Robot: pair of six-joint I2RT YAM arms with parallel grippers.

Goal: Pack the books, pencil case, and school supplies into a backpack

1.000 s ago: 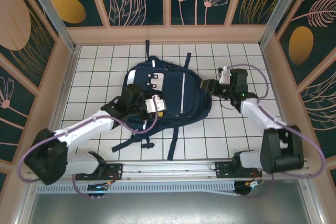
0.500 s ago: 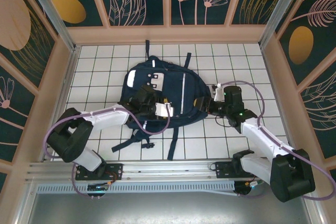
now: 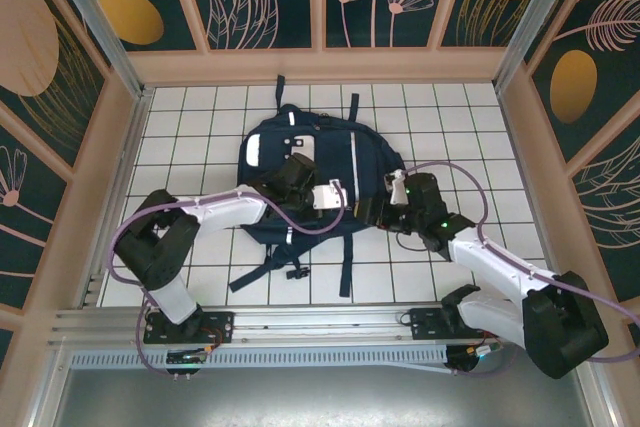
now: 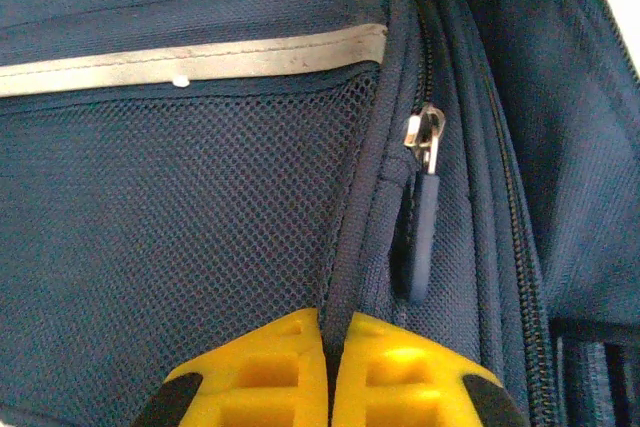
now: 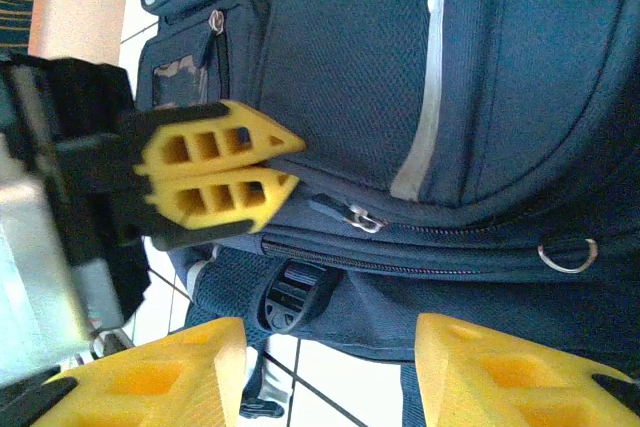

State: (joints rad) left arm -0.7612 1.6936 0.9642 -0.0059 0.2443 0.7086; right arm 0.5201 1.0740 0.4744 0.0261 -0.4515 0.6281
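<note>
Left gripper [image 4: 328,335] pinches shut on a seam of the backpack [image 3: 325,142], flat on the table [image 3: 180,127] | right gripper [image 5: 330,339] spread alongside | risk: the pinch misses the zipper pull [image 4: 420,237], so tugging likely drags fabric, not zipper.

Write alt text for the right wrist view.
The left gripper, yellow fingers shut, pinches the navy backpack beside a zipper pull. The right gripper is open at the frame's bottom, by a black buckle.
</note>
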